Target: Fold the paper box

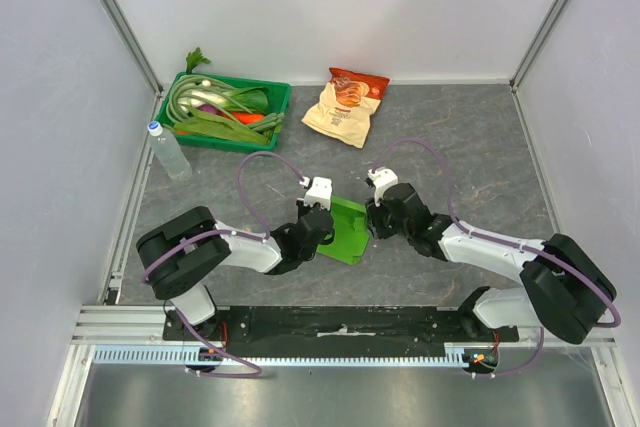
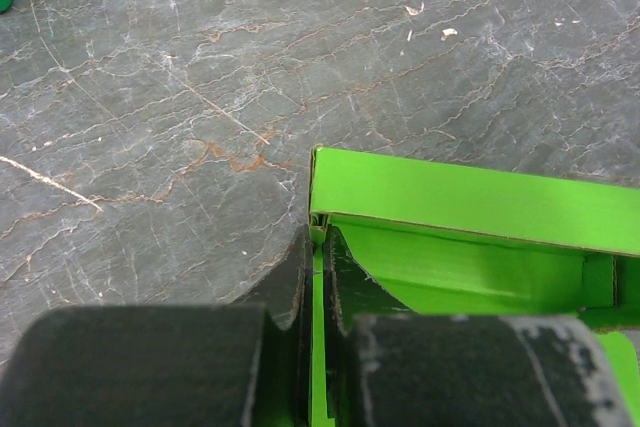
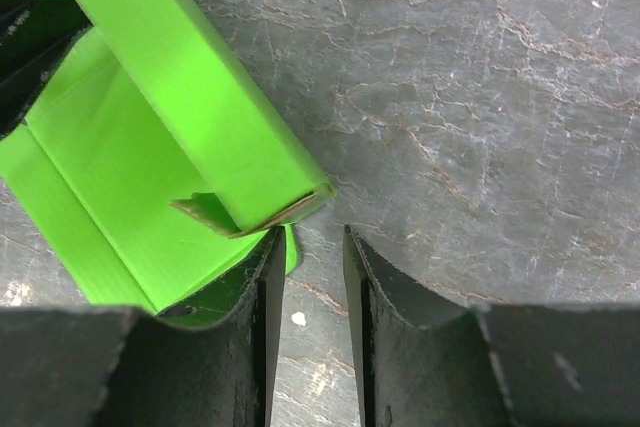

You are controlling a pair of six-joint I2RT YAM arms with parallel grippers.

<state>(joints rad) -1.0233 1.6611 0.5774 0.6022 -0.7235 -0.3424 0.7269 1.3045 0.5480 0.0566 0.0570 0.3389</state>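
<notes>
The paper box (image 1: 349,229) is bright lime-green and lies between the two arms on the grey table. My left gripper (image 1: 326,224) is shut on the box's left wall; in the left wrist view a thin green panel (image 2: 319,327) is pinched between the fingers, with the box's folded side (image 2: 460,202) ahead. My right gripper (image 1: 371,219) sits at the box's right edge, open with nothing between its fingers. In the right wrist view the box (image 3: 180,107) lies up and left of the left fingertip (image 3: 270,257), with bare table in the gap.
A dark green tray of vegetables (image 1: 228,110) stands at the back left. A beige-and-red snack bag (image 1: 346,105) lies at the back centre. A clear water bottle (image 1: 168,151) lies by the left wall. White walls enclose the table.
</notes>
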